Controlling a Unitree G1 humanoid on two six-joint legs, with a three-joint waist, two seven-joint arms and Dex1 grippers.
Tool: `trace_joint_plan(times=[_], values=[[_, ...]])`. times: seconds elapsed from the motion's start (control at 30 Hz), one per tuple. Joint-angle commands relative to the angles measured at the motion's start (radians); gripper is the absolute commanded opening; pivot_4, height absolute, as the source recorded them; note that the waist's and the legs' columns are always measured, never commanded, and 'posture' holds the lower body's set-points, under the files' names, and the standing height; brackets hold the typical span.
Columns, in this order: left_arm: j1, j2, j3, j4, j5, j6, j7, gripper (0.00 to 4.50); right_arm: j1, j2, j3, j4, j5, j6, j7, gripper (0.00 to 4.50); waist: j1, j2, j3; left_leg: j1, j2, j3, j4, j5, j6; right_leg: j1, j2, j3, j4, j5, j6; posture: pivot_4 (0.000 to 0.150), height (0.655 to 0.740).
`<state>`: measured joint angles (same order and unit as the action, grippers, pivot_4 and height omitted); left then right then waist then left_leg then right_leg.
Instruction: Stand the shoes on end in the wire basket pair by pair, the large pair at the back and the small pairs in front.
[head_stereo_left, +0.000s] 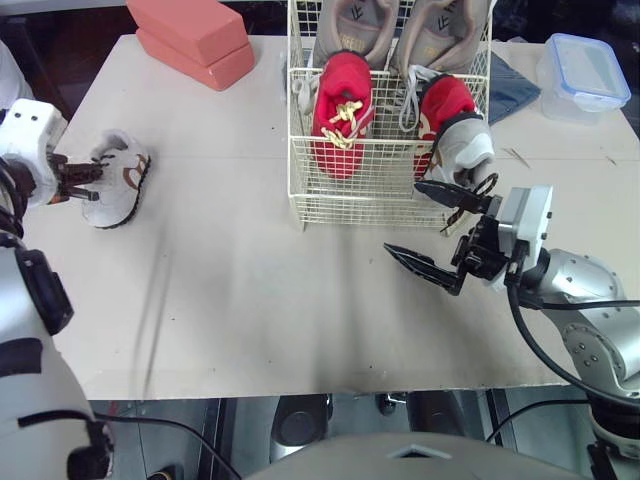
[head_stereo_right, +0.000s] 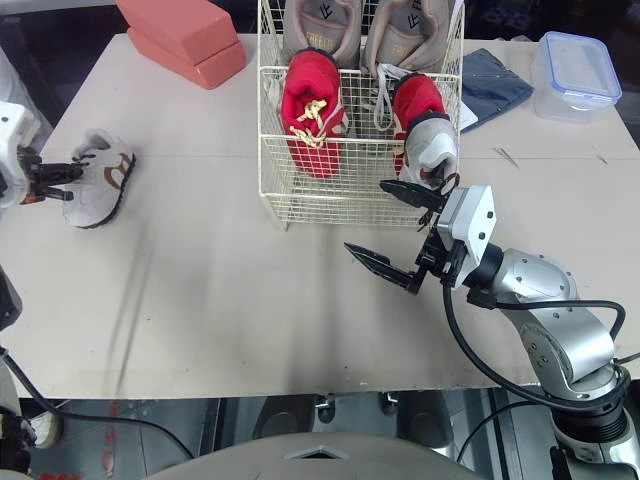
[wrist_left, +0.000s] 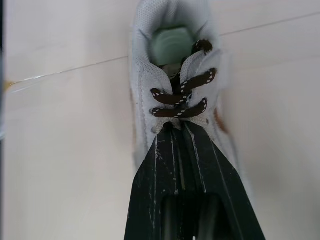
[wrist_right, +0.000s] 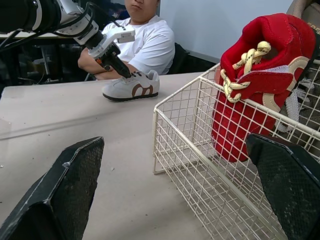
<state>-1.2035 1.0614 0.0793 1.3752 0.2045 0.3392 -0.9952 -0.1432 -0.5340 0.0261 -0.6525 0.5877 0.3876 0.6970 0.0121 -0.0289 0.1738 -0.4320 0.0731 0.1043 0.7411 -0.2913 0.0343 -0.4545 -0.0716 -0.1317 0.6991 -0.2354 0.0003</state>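
Far left on table (head_stereo_left: 250, 300), left end effector (head_stereo_left: 97, 181) pinches white shoe (head_stereo_left: 126, 168).

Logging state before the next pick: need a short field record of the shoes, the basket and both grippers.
basket: wire basket at the far middle of the table
back row: grey pair, on end
front row: two red shoes, on end
outside basket: white shoe, flat on the table at the robot's left
left gripper: fingers shut on the white shoe at its laces
right gripper: fingers open, empty, by the basket's front right corner
left to do: white shoe not yet in basket
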Motion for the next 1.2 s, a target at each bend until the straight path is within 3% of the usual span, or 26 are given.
trace_joint_plan(times=[0.03,0.3,0.47,0.63,1.1,1.2], values=[[-0.036,0.042,0.001,-0.027,-0.022,0.044,-0.16,0.06,-0.008,-0.004,-0.012,-0.022,0.009,-0.014,0.009,4.5,0.0,0.0,0.0,0.0,0.0,0.0,0.0,0.0,0.0,0.0,0.0,0.0,0.0,0.0,0.0,0.15,0.686],[-0.019,0.054,-0.04,-0.053,-0.02,0.057,-0.337,0.06,-0.025,0.002,-0.004,-0.005,0.009,-0.014,0.027,4.5,-0.002,0.0,0.0,0.0,0.0,0.0,0.001,0.0,0.0,0.0,0.0,0.0,0.001,0.0,0.0,0.15,0.686],[0.003,0.078,-0.019,-0.059,-0.04,0.043,-0.324,0.06,-0.02,0.005,-0.001,-0.007,0.005,-0.015,0.023,4.5,-0.006,0.0,0.0,0.0,0.0,-0.001,0.001,0.0,0.0,0.0,0.0,0.001,0.001,0.0,0.0,0.15,0.686],[-0.029,0.087,-0.004,-0.08,-0.08,0.082,-0.402,0.06,-0.013,0.006,-0.002,-0.011,-0.001,-0.018,0.018,4.5,-0.006,0.0,0.0,0.0,0.0,-0.002,0.001,0.0,0.0,0.0,0.0,0.001,0.001,0.0,0.0,0.15,0.686],[0.007,0.042,-0.031,-0.139,-0.116,0.131,-0.516,0.06,-0.007,0.015,-0.003,-0.014,-0.011,-0.021,0.014,4.5,-0.003,0.0,0.0,0.0,0.0,-0.002,0.001,0.0,0.0,0.0,0.0,0.001,0.001,0.0,0.0,0.15,0.686],[0.058,0.031,-0.014,-0.157,-0.133,0.106,-0.457,0.06,0.003,0.014,-0.007,-0.025,-0.005,-0.016,0.008,4.5,-0.004,0.0,0.0,0.001,0.0,-0.002,0.001,0.0,0.0,0.0,0.0,0.002,0.001,0.0,0.0,0.15,0.686]])
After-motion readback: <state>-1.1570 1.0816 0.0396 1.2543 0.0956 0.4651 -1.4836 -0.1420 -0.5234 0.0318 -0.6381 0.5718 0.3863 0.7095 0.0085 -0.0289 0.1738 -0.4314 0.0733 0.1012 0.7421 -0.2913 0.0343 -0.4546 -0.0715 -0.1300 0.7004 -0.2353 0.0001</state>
